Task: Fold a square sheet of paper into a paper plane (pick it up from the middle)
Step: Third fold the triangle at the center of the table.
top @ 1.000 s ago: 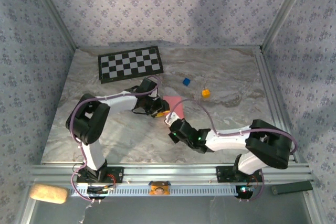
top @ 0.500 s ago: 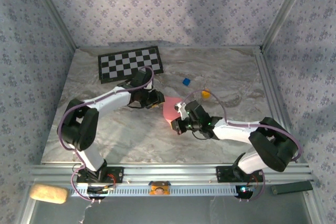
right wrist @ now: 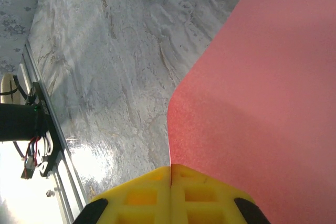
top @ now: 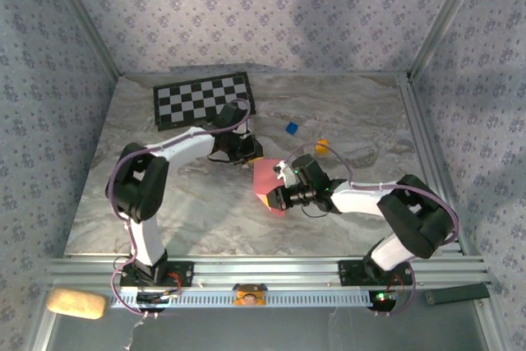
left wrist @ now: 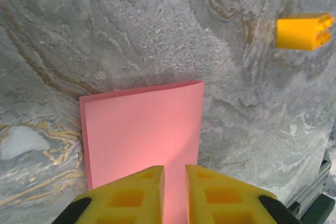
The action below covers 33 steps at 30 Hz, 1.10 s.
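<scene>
The square sheet of paper (top: 266, 178) is salmon-pink and lies mid-table, folded into a rectangle (left wrist: 142, 127) rather than a paper plane. My left gripper (top: 249, 155) hovers at its far edge. Its yellow fingertips (left wrist: 174, 167) stand a narrow gap apart over the pink surface, with nothing between them. My right gripper (top: 273, 199) is at the sheet's near corner. Its jaws (right wrist: 171, 167) are pressed together on the paper's edge, and the pink paper (right wrist: 262, 93) curves up from the marble there.
An orange block (top: 322, 146) (left wrist: 304, 31) and a small blue block (top: 291, 127) sit behind the paper to the right. The black-and-white checkerboard mat (top: 204, 99) lies at the back left. Aluminium rails border the table's right side (top: 427, 154) and near edge.
My left gripper has drawn back to the paper's far edge and its jaws have narrowed. The right arm has turned its gripper almost in place, keeping hold of the paper's near corner.
</scene>
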Motion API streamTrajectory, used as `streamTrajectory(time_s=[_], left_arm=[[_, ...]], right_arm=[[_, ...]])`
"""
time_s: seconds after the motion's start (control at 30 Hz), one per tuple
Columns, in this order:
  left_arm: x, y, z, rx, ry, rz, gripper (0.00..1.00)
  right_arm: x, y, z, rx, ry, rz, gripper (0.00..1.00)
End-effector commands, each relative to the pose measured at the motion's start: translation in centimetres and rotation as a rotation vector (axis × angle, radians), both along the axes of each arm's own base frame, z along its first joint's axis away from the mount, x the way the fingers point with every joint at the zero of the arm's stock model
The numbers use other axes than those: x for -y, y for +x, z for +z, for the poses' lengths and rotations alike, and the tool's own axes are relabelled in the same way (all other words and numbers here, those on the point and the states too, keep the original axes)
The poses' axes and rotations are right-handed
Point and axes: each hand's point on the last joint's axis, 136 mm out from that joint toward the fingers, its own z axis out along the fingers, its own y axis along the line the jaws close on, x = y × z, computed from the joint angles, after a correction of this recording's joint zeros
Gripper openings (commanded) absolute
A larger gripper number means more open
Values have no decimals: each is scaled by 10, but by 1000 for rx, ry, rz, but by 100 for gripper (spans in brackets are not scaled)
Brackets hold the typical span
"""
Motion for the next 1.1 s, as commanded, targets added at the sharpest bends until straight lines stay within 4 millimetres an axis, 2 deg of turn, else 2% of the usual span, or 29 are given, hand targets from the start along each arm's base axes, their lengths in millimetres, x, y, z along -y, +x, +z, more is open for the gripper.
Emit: streamTrajectory(time_s=[0.0,0.27,0.6,1.07], left_arm=[[16,-4,-5,-32,-33,-51,15],[22,-10,-38,-93,-3,-62,14],[8,-23,-71,-145,91,-66,11],[5,-25,-72,-143,105,-69,10]], right_arm=[[-9,4,7,-17,43,11,0],[-10,5,2,-36,40,11,0],[-5,10,-4,-57,30,-11,0],[17,24,-19,-73,-62,-81,0]])
